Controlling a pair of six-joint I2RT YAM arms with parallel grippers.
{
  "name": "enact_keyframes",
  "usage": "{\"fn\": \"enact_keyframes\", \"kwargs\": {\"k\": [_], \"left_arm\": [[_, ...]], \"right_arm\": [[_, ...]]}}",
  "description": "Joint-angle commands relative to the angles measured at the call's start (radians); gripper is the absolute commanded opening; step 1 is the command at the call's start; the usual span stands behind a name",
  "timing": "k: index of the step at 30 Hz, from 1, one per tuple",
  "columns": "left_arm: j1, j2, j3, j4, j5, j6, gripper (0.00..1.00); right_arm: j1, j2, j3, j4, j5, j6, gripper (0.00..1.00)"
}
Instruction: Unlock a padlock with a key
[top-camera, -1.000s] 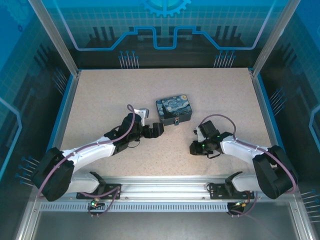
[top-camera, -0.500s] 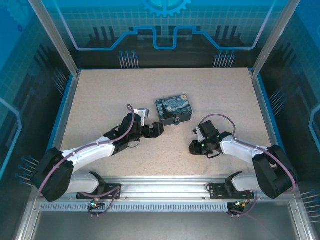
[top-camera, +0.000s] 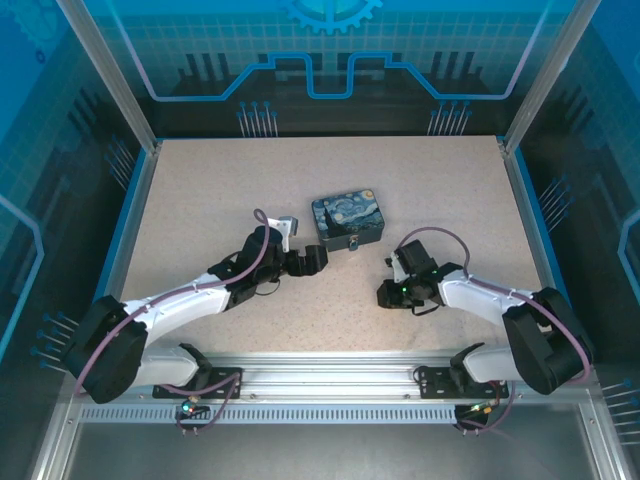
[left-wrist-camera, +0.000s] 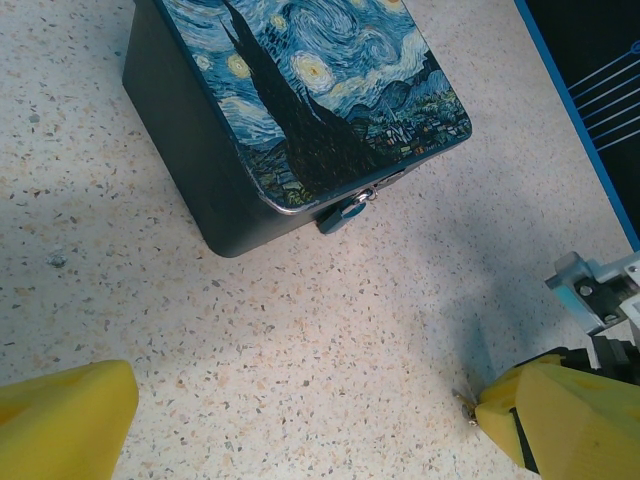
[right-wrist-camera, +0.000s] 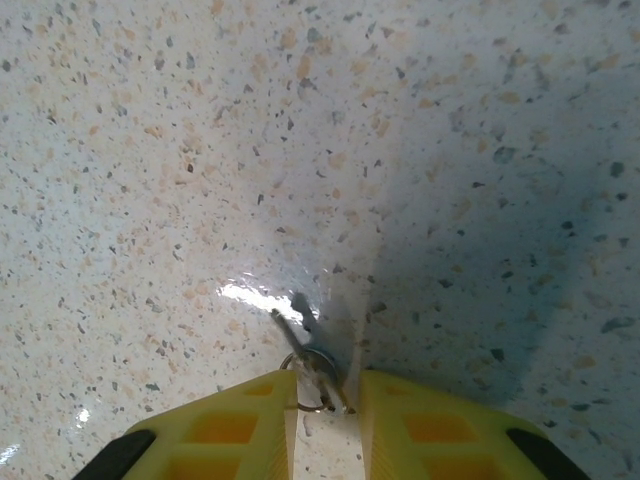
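So the right end effector (right-wrist-camera: 325, 395) has the key (right-wrist-camera: 303, 345) between its still closing jaws, not yet gripped, blade poking out ahead over the tabletop (right-wrist-camera: 150, 150). It sits off the near-right corner of the painted tin (left-wrist-camera: 300, 90), a little apart from it. The padlock (left-wrist-camera: 343, 212) hangs on the tin's front latch. The left end effector (left-wrist-camera: 305, 400) is spread wide open with nothing in it, just off that same padlock side of the tin.
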Motion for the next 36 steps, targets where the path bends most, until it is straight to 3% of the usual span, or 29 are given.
{"fn": "enact_keyframes", "kwargs": {"k": [1, 6, 14, 16, 22, 30, 36], "left_arm": [[-0.008, -0.009, 0.014, -0.012, -0.004, 0.006, 0.99], [-0.008, -0.013, 0.013, -0.016, -0.005, 0.003, 0.99], [-0.008, -0.035, 0.007, -0.027, -0.006, 0.007, 0.99], [-0.008, -0.049, -0.003, -0.004, 0.013, 0.006, 0.99], [-0.008, -0.102, -0.013, 0.111, 0.172, 0.006, 0.98], [-0.011, -0.134, 0.025, 0.249, 0.443, -0.042, 0.82], [-0.049, -0.088, 0.042, 0.318, 0.497, -0.063, 0.69]], "right_arm": [[0.022, 0.024, 0.018, 0.012, -0.004, 0.015, 0.24], [0.033, 0.033, 0.009, 0.013, 0.006, 0.022, 0.19], [0.039, -0.027, -0.007, 0.029, 0.015, 0.022, 0.00], [0.041, -0.061, -0.010, 0.034, 0.023, 0.013, 0.00], [0.056, -0.241, -0.048, 0.192, -0.023, -0.020, 0.00], [0.093, -0.471, -0.093, 0.481, -0.171, -0.033, 0.00], [0.160, -0.503, -0.075, 0.527, -0.207, -0.038, 0.00]]}}
